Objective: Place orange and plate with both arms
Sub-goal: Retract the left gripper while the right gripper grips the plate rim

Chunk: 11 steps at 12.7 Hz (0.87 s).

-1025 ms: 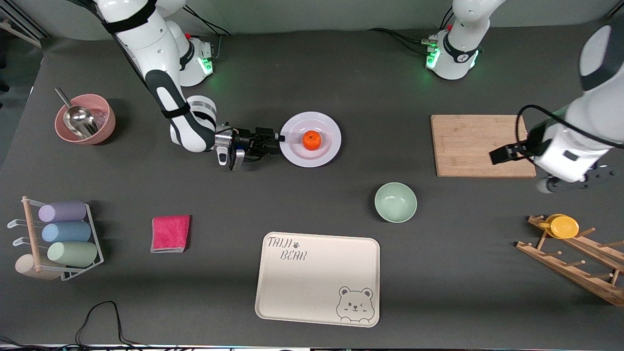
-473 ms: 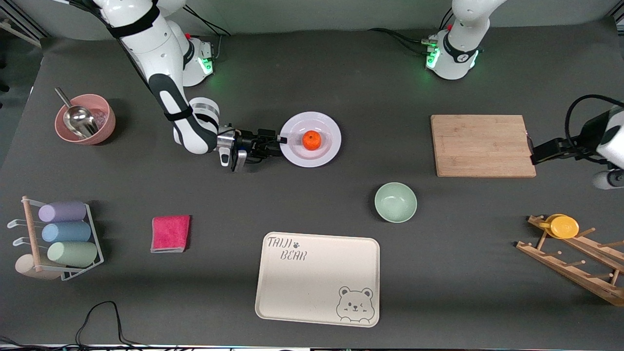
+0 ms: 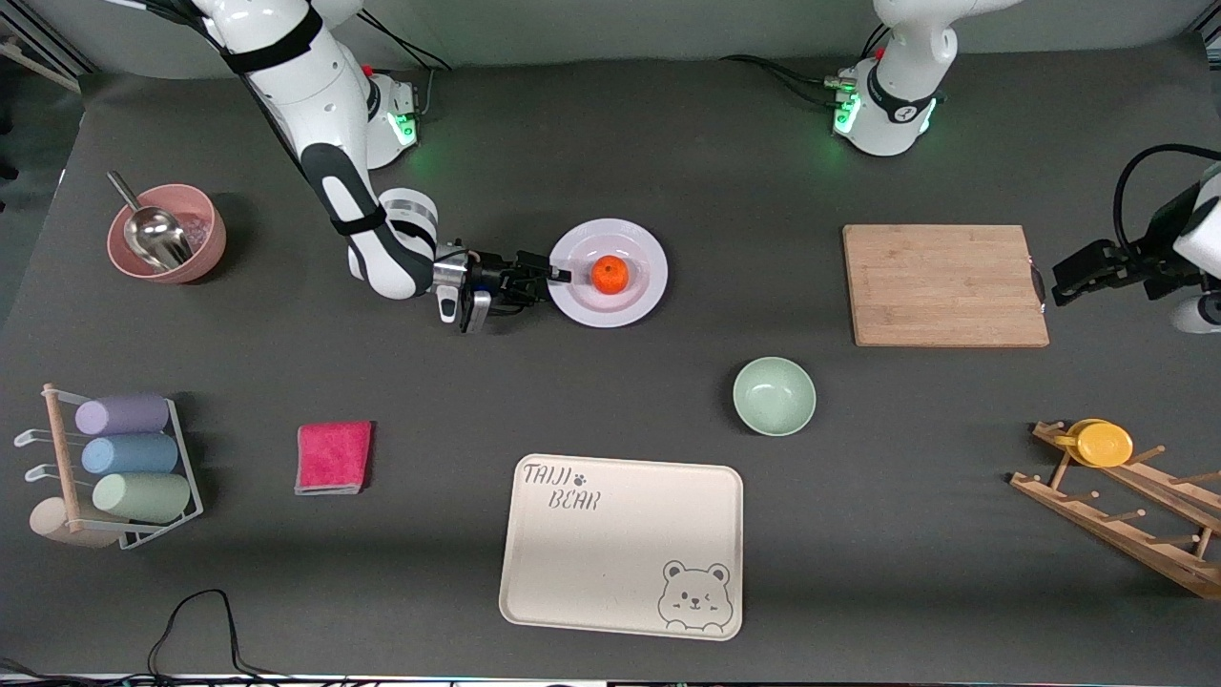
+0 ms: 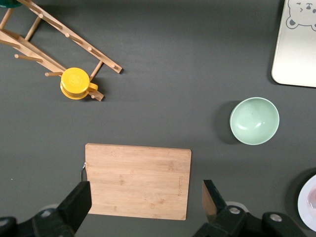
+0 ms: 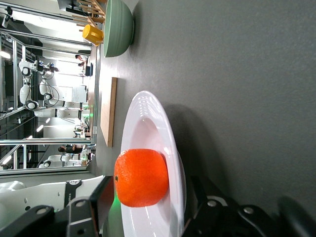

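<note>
Dark grey matting covers the table, where nearest the front camera lies a cream rectangular tray with a bear drawing (image 3: 620, 544), then farther back a pale green bowl (image 3: 774, 395), then a bamboo cutting board (image 3: 946, 284). Farther still, the small dimpled orange (image 3: 610, 275) sits in the middle of the glossy white round plate (image 3: 637, 296). Within the last second the right gripper (image 3: 561, 276) has slid in over the plate's rim, its jaws straddling that rim and narrowing but not yet clamped, so I judge the plate pickup imminent, while the left gripper (image 3: 1057, 294) has drawn off the cutting board toward the left arm's end and waits spread wide, holding nothing.
</note>
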Each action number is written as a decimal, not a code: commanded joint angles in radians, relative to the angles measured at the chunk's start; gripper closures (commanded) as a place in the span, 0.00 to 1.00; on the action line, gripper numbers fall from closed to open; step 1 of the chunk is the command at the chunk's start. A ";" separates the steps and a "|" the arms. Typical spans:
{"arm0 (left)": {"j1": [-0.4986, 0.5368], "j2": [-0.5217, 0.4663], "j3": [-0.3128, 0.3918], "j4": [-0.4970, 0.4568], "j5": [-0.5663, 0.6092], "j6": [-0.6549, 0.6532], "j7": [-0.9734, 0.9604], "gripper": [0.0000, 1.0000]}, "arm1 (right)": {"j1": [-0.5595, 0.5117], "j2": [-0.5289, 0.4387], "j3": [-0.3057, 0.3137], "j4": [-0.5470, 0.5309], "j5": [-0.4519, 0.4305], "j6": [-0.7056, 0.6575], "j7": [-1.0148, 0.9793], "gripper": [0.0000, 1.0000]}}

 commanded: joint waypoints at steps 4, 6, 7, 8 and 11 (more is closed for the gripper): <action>-0.047 -0.028 0.058 -0.026 -0.045 -0.019 0.032 0.00 | 0.015 0.023 -0.001 0.009 0.034 0.008 -0.101 0.92; -0.047 -0.025 0.058 -0.020 -0.045 -0.020 0.032 0.00 | 0.015 0.023 -0.001 0.007 0.034 0.008 -0.112 1.00; -0.045 -0.025 0.058 -0.020 -0.045 -0.020 0.032 0.00 | 0.013 0.023 -0.001 0.007 0.034 0.008 -0.123 1.00; -0.046 -0.025 0.058 -0.020 -0.045 -0.022 0.032 0.00 | 0.013 0.023 -0.001 0.006 0.034 0.007 -0.121 1.00; -0.050 -0.024 0.055 -0.020 -0.045 -0.028 0.032 0.00 | 0.002 0.023 -0.001 0.005 0.034 -0.041 -0.092 1.00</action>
